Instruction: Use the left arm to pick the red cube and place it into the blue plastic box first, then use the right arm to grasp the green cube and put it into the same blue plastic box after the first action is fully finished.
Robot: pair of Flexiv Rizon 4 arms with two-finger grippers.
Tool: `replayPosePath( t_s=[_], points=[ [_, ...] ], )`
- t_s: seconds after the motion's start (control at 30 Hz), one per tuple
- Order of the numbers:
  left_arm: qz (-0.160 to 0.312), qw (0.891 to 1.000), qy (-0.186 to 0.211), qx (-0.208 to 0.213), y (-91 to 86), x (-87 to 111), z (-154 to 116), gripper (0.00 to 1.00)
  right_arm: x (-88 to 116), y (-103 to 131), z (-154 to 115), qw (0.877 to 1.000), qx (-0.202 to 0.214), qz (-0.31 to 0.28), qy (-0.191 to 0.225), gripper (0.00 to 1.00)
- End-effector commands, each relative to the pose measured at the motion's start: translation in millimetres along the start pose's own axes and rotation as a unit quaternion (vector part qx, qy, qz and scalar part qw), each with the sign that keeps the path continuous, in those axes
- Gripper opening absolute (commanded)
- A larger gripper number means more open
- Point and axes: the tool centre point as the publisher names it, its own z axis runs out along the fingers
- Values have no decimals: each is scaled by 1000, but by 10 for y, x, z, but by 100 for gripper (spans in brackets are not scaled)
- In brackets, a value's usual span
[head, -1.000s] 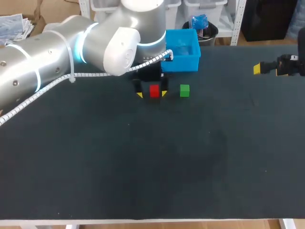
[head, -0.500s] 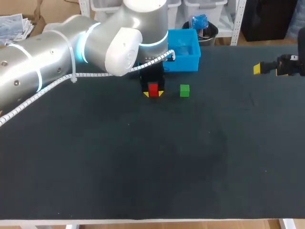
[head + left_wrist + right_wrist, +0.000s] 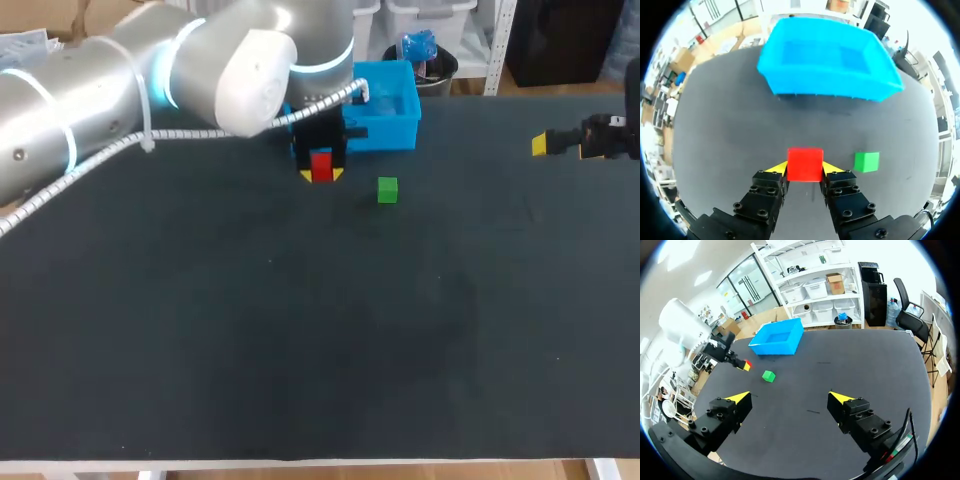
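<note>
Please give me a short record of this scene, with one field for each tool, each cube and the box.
left tool: shut on the red cube
red cube: gripped from two sides, in front of the blue box, not yet in it
green cube: lying free on the table, beside the red cube, apart from it
blue box: at the table's far edge, no cube inside
right tool: open, empty, far from both cubes
stage: first step under way
</note>
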Motion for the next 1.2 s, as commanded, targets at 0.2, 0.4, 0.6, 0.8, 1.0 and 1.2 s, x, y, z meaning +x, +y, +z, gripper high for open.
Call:
replayPosePath(
  t_s=[0.2, 0.4, 0.6, 0.8, 1.0, 1.2],
  points=[
    [2, 1000, -12, 4, 67, -37, -462, 0, -1, -5, -1, 1000, -1, 0, 0, 100],
    [17, 999, -30, 9, 104, -89, -550, 0, -1, -5, -1, 1000, -1, 0, 0, 100],
    [59, 996, -63, 34, 138, -234, -629, 0, -1, -5, -1, 1000, -1, 0, 0, 100],
    [104, 989, -95, 44, 157, -434, -696, 0, -1, -5, -1, 1000, -1, 0, 0, 100],
    [127, 984, -116, 48, 165, -628, -764, 0, -1, -5, -1, 1000, -1, 0, 0, 100],
    [151, 978, -132, 57, 123, -692, -774, 0, -1, -5, -1, 1000, -1, 0, 0, 100]
  ],
)
